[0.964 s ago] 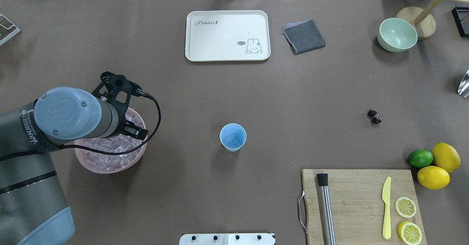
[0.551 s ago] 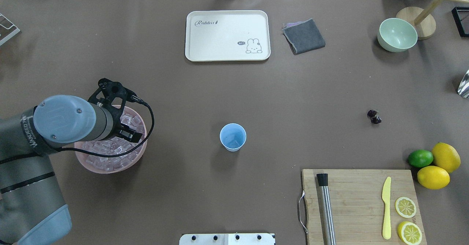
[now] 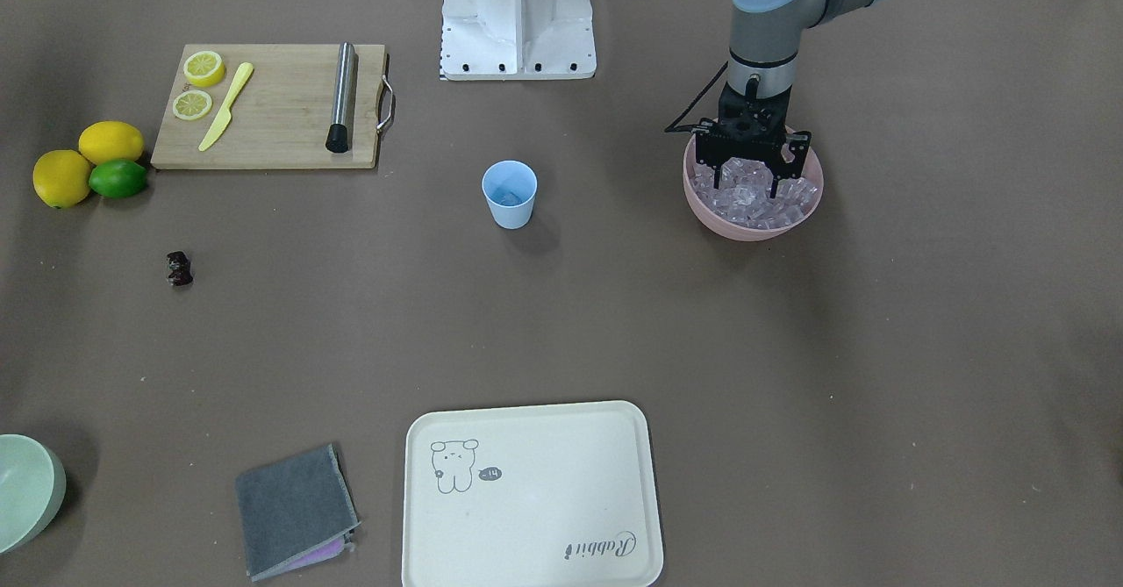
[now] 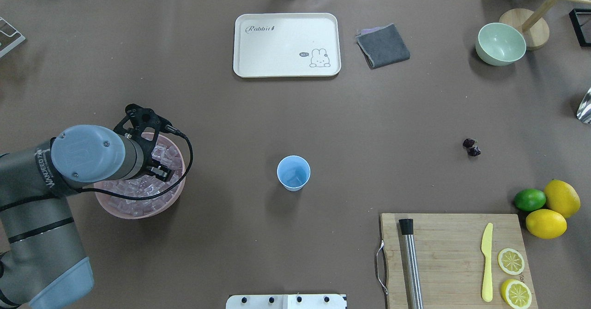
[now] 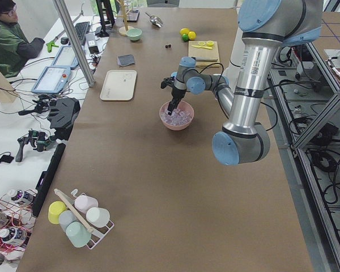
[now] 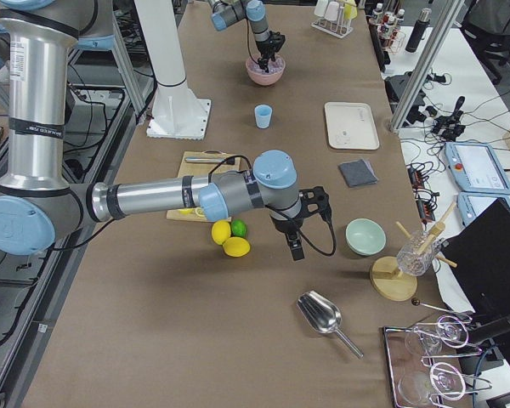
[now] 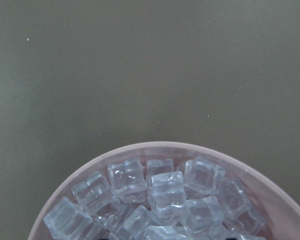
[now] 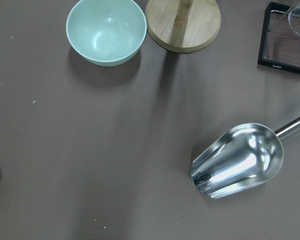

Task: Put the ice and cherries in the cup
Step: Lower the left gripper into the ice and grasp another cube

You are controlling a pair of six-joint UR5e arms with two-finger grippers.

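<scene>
The light blue cup (image 4: 293, 173) stands upright mid-table, also in the front view (image 3: 509, 194); a faint glint shows inside it. The ice (image 4: 143, 191) fills a pink bowl (image 4: 138, 213) to the cup's left. My left gripper (image 3: 747, 187) is open, with its fingertips (image 3: 721, 185) down among the cubes (image 3: 756, 208). The left wrist view shows ice (image 7: 165, 192) inside the bowl's rim (image 7: 140, 149). The dark red cherries (image 4: 471, 147) lie on the table far right of the cup. My right gripper (image 6: 294, 248) hovers beyond them near the table's right end; I cannot tell whether it is open or shut.
A cream tray (image 4: 286, 44), grey cloth (image 4: 383, 45) and pale green bowl (image 4: 500, 43) sit at the far side. A cutting board (image 4: 452, 253) with muddler, knife and lemon slices is at near right, beside two lemons and a lime (image 4: 529, 199). A metal scoop (image 8: 237, 161) lies under the right wrist.
My left gripper has shifted slightly left over the pink bowl and sunk lower into the ice. The cup and cherries have not moved.
</scene>
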